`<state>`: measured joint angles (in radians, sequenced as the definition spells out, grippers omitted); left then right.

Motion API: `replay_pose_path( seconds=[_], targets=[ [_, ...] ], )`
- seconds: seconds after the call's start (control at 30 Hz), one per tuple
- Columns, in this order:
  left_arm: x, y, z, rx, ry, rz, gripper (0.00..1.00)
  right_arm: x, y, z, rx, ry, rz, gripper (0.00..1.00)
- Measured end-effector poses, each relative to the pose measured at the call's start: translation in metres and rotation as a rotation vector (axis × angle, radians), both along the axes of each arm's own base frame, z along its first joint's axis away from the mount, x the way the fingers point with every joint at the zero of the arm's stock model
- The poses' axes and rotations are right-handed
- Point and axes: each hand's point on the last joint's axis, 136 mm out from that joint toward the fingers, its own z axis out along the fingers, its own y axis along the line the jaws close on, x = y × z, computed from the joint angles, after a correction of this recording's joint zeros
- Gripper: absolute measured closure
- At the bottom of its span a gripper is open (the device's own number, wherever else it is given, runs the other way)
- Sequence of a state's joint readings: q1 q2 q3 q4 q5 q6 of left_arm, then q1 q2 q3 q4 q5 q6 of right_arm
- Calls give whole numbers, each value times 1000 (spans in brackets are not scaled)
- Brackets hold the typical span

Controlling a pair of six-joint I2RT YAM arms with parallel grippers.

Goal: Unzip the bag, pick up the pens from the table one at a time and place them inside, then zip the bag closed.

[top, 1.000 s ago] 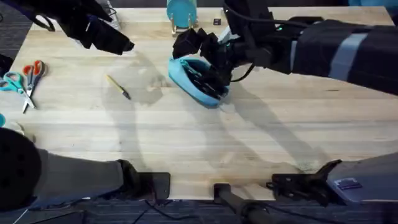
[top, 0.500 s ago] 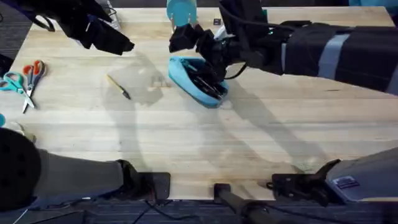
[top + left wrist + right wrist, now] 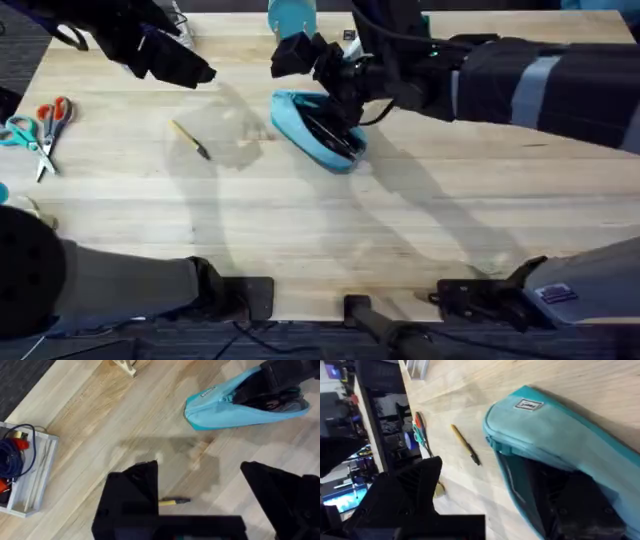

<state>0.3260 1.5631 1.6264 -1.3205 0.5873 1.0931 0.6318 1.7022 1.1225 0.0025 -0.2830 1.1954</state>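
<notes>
The light teal bag (image 3: 318, 128) lies at the far middle of the table (image 3: 330, 230), its zipper open. Slim dark pens (image 3: 330, 132) lie inside the opening. My right gripper (image 3: 318, 68) hovers open just above the bag's far end, holding nothing. In the right wrist view the bag (image 3: 555, 430) gapes wide with a dark inside, and one finger (image 3: 407, 492) stands beside it. My left gripper (image 3: 192, 68) hangs open over the far left of the table, well clear of the bag (image 3: 235, 407). Its fingers (image 3: 132, 492) stand wide apart.
A thin yellow stick with a dark tip (image 3: 190, 138) lies left of the bag. Scissors (image 3: 42, 125) rest at the left edge. A teal disc on a wooden stand (image 3: 290, 22) sits behind the bag. A white tray with blue cable (image 3: 22, 475) stands at the far left.
My right gripper has lifted off the bag's opening and drawn back toward the bag's far end. The left arm and the bag have stayed put.
</notes>
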Motion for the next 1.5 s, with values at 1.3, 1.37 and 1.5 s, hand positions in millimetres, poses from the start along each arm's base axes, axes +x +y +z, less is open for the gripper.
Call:
replay_pose_path(
  seconds=[1.3, 1.37, 1.5],
  targets=[
    [-1, 0, 0, -1, 4, 0, 8, 34, 21, 106, 253, -370, -45, 4],
    [-1, 0, 0, -1, 4, 0, 8, 31, 19, 101, 234, -345, -44, 4],
    [-1, 0, 0, -1, 4, 0, 8, 16, 8, 91, 167, -260, -43, 4]
  ],
)
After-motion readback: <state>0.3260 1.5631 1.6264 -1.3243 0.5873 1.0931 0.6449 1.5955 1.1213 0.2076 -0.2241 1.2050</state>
